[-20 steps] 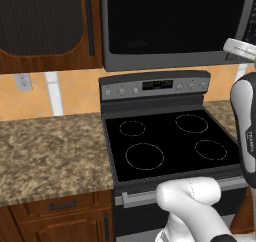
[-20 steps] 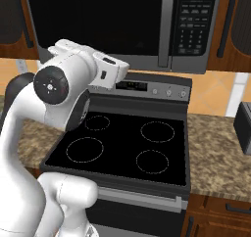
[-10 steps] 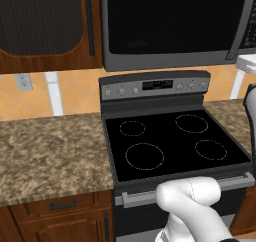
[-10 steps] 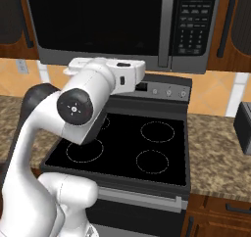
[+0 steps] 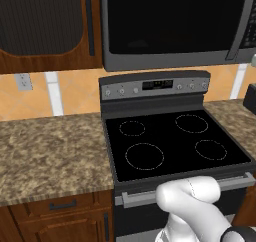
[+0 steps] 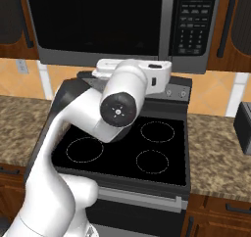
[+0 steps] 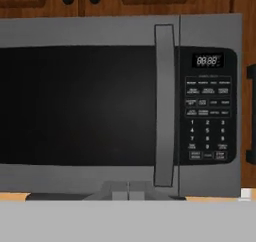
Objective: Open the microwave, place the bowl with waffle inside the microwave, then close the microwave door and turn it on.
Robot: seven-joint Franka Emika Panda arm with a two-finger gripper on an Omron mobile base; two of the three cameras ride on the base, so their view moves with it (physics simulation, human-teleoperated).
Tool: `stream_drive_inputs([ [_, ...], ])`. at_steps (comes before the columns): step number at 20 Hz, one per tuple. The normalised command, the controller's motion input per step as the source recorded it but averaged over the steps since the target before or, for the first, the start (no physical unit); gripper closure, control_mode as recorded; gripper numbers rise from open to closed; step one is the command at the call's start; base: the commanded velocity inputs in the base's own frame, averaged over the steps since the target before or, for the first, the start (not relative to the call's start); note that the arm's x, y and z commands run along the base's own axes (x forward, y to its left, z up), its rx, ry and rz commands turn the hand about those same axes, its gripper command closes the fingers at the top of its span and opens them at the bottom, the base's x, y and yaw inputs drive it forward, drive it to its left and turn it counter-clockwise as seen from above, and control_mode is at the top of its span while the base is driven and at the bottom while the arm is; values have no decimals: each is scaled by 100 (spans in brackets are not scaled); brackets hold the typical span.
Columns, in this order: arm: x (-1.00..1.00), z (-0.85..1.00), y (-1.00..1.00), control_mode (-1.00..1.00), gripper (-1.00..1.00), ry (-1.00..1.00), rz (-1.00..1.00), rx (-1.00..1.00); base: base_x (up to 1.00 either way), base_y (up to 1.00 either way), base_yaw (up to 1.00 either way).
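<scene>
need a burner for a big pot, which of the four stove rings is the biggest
The front left ring on the stove. Its circle is clearly wider than the back left, back right and front right rings, and it lies nearest the left counter.

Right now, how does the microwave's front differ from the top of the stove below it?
The microwave hangs upright under the wooden cabinets, while the stove top lies flat between the counters. The microwave's black glass is plain, with a grey vertical handle and a number keypad on its right; the stove's black glass carries four pale rings, with knobs on a back panel. Both are dark glass in grey frames.
</scene>
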Motion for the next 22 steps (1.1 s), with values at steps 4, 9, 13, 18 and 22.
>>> stream_drive_inputs([
  [4,16,0,-68,-100,100,2,8,8,0,0,0],
  [9,4,-1,-78,-100,100,0,8,10,0,0,0],
  [13,17,-4,-60,-100,100,2,4,5,0,0,0],
  [18,47,-13,-10,-100,100,6,0,0,0,0,0],
  [22,25,-6,-3,-100,100,2,0,0,0,0,0],
])
